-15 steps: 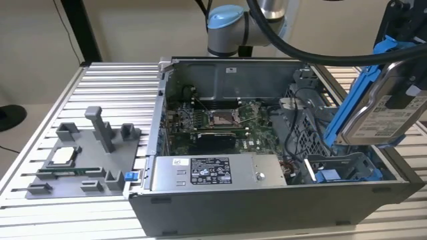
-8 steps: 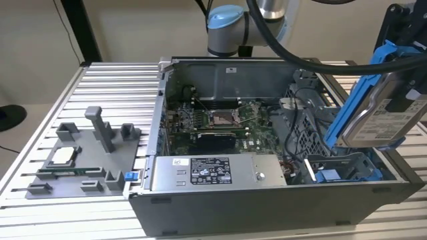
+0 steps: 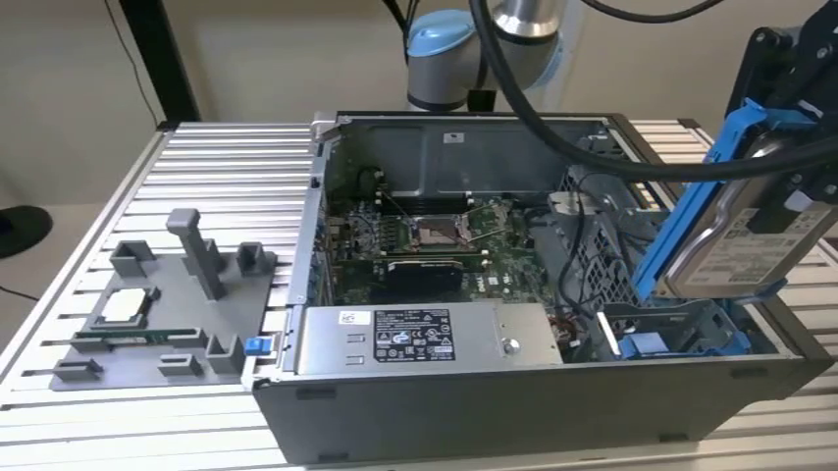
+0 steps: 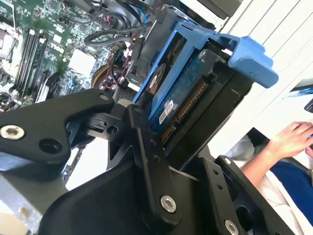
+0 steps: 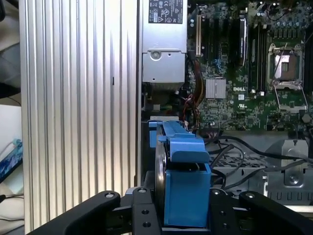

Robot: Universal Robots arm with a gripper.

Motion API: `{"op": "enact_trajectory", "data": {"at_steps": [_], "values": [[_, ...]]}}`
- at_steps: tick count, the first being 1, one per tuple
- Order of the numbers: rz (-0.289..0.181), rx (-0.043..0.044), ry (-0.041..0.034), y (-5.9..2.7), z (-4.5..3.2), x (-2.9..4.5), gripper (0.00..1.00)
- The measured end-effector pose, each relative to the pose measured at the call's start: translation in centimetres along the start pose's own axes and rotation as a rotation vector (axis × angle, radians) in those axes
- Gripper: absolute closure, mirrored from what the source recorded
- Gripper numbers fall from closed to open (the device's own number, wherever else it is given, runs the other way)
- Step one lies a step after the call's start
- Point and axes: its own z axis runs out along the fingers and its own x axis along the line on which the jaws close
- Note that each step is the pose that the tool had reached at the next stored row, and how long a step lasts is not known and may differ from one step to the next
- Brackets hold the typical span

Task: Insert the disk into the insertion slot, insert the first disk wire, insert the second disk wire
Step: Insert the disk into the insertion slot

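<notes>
Case (image 3: 524, 417) front wall nearest, set on ribbed bench (image 3: 223, 167). Just behind it, at exterior view's right: insertion slot (image 3: 674, 329), top open, edged by blue clips. Disk (image 3: 736, 250) held tilted above slot, lower edge just over rim, not seated. End effector (image 5: 178, 203) clamped on disk's blue frame. Power supply (image 3: 419, 339) beside slot. Motherboard (image 3: 433, 231) farther back, uncovered.

Printed white labels are showing on the power supply (image 3: 419, 339) and on the disk (image 3: 740, 250). White lettering is showing on the motherboard (image 5: 230, 105). Fine print is not resolving.
</notes>
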Motion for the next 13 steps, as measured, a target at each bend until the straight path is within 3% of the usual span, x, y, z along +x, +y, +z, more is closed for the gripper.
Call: {"op": "enact_trajectory", "data": {"at_steps": [13], "values": [[0.000,-0.0002,0.0000,-0.42,2.36,-0.12,1.00]]}}
